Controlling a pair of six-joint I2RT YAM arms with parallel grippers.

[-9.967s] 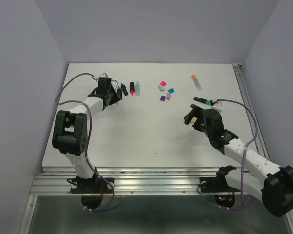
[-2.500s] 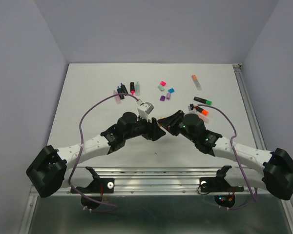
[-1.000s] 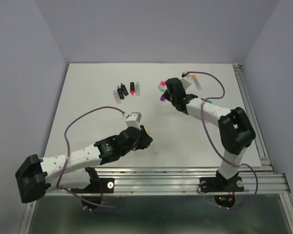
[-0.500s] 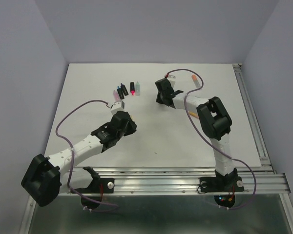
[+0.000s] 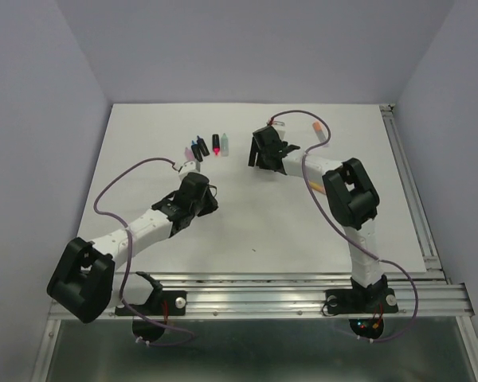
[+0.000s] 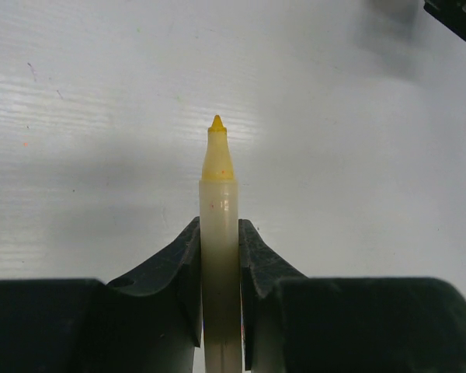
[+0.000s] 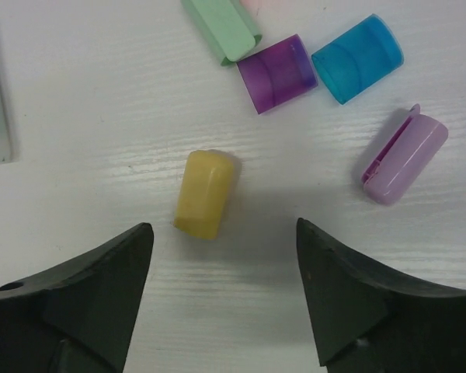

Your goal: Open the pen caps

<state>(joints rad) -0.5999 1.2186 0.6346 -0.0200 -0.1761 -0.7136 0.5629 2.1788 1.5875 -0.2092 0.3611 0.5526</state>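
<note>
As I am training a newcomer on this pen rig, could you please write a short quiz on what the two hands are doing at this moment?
1. True or false: the left hand is shut on a pen whose yellow tip is bare.
2. Which cap lies nearest the right hand's open fingers? A. blue cap B. yellow cap C. purple cap
3. Fill in: the cap with a clip, at the right of the right wrist view, is ___ in colour.
Key: 1 true; 2 B; 3 lilac.
</note>
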